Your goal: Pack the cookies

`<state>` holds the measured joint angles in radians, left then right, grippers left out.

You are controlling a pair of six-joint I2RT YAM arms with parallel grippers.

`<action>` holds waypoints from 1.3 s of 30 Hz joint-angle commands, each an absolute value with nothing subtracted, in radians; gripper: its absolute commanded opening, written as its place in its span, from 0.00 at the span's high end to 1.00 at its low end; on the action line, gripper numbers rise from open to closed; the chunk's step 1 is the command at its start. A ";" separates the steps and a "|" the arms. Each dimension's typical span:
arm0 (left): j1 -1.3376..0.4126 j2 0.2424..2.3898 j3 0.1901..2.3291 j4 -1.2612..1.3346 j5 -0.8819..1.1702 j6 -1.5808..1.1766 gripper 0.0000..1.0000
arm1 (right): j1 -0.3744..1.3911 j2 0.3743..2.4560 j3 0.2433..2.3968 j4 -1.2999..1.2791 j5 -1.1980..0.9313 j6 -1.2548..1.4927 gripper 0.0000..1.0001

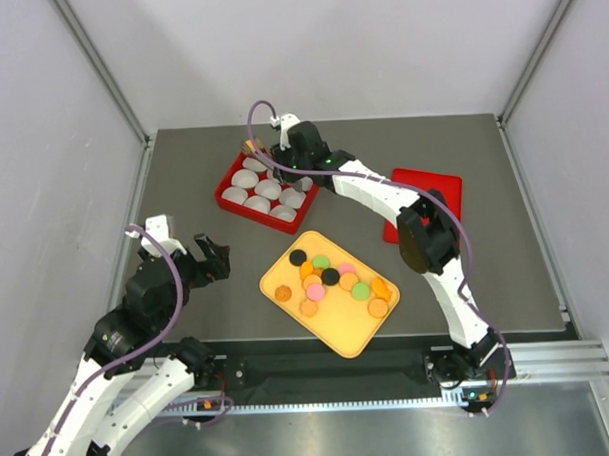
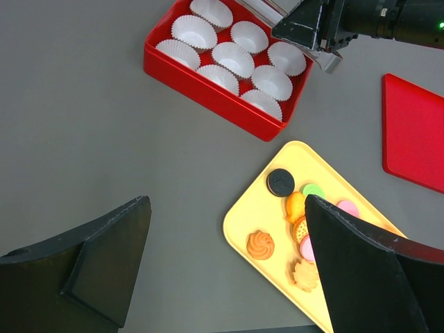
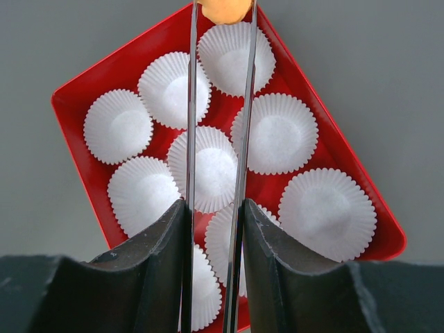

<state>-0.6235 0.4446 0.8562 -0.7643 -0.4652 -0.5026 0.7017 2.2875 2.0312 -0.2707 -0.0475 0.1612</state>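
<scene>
- First, nearest us, our left gripper (image 1: 210,257) hovers above the bare table (image 1: 182,172) left of the tray, its fingers apart and holding nothing.
- Just beyond it lies the yellow tray (image 1: 337,342), set at a slant. Most of the cookies (image 1: 331,279) are spread on it, in orange, pink, green and black, and some touch.
- Seen from the left wrist, one broad finger (image 2: 374,270) hides the tray's right part.
- Further right, a flat red lid (image 1: 441,188) lies apart from the tray, and our right arm (image 1: 425,239) crosses its near right corner.
- Behind the tray sits the red box (image 2: 208,87), filled with white paper cups (image 2: 232,59). The right arm reaches over the box's right edge.
- Farthest, our right gripper (image 1: 250,147) hangs above the box's far corner, its long thin fingers clamped on one orange cookie (image 3: 223,10).
</scene>
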 commanded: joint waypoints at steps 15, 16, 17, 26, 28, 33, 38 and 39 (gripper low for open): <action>-0.626 0.445 0.850 -0.741 -0.480 -0.495 0.03 | 0.696 2.266 2.000 -0.207 -0.048 0.163 0.67; -0.626 0.445 0.850 -0.742 -0.480 -0.495 0.03 | 0.696 2.264 1.999 -0.207 -0.048 0.164 0.67; -0.626 0.446 0.850 -0.742 -0.482 -0.495 0.03 | 0.695 2.263 1.991 -0.207 -0.046 0.164 0.67; -0.626 0.445 0.850 -0.744 -0.485 -0.497 0.03 | 0.696 2.253 1.974 -0.210 -0.035 0.155 0.67; -0.626 0.445 0.848 -0.744 -0.486 -0.497 0.03 | 0.695 2.255 1.974 -0.210 -0.035 0.155 0.67; -0.624 0.445 0.848 -0.744 -0.488 -0.497 0.03 | 0.696 2.253 1.976 -0.213 -0.032 0.156 0.64; -0.624 0.445 0.850 -0.744 -0.486 -0.497 0.03 | 0.696 2.250 1.977 -0.219 -0.031 0.153 0.59; -0.626 0.445 0.850 -0.744 -0.486 -0.495 0.03 | 0.696 2.247 1.974 -0.221 -0.028 0.150 0.59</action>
<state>-0.6239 0.4450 0.8555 -0.7643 -0.4664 -0.5026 0.7017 2.2879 1.9633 -0.2611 -0.0471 0.1600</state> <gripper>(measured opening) 0.971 0.409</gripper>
